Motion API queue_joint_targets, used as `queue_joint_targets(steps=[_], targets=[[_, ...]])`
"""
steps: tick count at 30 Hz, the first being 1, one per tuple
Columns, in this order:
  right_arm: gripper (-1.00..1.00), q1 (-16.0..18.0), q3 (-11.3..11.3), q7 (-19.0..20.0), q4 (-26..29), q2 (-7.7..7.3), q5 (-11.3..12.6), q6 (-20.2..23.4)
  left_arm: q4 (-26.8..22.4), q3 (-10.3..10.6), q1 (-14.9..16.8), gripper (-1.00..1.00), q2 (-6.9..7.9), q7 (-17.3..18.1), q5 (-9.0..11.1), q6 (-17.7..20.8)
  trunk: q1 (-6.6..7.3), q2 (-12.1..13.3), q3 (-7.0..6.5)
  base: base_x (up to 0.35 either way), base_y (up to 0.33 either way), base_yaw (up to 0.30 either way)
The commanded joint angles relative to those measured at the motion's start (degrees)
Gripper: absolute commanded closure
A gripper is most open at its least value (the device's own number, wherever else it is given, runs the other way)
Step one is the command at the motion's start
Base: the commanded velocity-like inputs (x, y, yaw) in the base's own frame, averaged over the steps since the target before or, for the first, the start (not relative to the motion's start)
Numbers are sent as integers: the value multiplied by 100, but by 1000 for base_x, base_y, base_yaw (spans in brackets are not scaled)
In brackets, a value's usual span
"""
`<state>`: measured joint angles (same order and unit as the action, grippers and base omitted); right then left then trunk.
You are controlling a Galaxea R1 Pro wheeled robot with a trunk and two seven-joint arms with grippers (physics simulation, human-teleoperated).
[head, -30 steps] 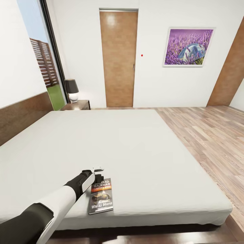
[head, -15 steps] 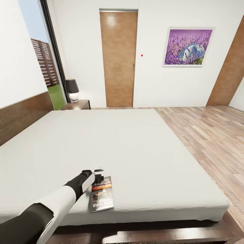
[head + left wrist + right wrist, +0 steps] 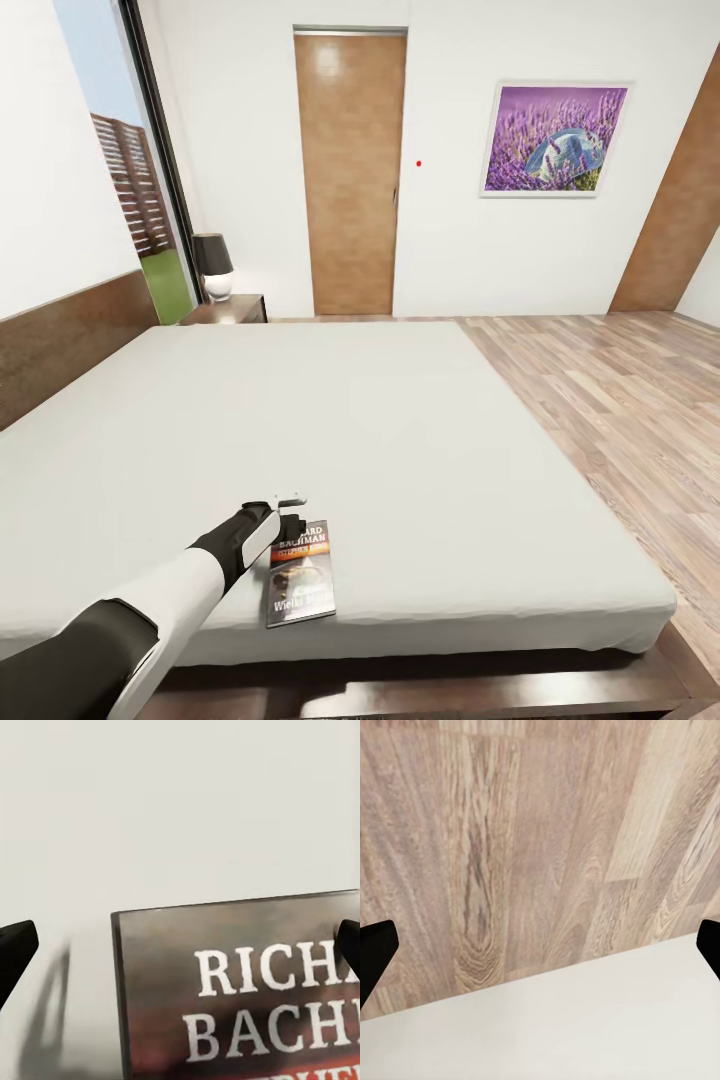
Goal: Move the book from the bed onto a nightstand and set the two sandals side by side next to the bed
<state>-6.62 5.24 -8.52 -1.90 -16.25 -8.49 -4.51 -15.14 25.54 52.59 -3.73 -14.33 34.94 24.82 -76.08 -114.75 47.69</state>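
Reaching over the near edge of the large low bed with its plain off-white mattress (image 3: 400,430), the left arm has its black left gripper (image 3: 289,522) at the top end of the small thin paperback book with dark cover and orange band (image 3: 300,585). Book lies flat on the mattress close to the near edge, cover up, white "Richard Bachman" lettering readable in the left wrist view (image 3: 247,990). Left fingers are spread wide: one tip (image 3: 13,952) sits at one side of that view, the other at the far side, book's top edge between them, neither visibly touching it. Right gripper (image 3: 540,952) also has its fingers apart, hanging over the light brown wood-plank floor (image 3: 532,840) with an off-white surface, apparently the mattress edge, below it. Small dark brown glossy nightstand (image 3: 232,309) stands at the far corner of the bed beside the headboard, carrying a lamp with black shade and white base (image 3: 212,266). Behind: tall window (image 3: 130,160), brown wooden door (image 3: 350,170), framed purple lavender picture (image 3: 556,138) on the white wall.
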Motion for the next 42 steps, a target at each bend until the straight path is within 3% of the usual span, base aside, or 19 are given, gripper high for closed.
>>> queue_joint_targets(steps=[1,42], targets=[[-100,3,49,-18,-13,-1,-59,-33,8,65,-3,-100,4,-44,100,23,0,-1,5,-1,0,0],[-100,3,47,-18,-13,2,-65,-33,5,65,-3,-100,5,-12,100,23,0,-1,5,-29,0,0]])
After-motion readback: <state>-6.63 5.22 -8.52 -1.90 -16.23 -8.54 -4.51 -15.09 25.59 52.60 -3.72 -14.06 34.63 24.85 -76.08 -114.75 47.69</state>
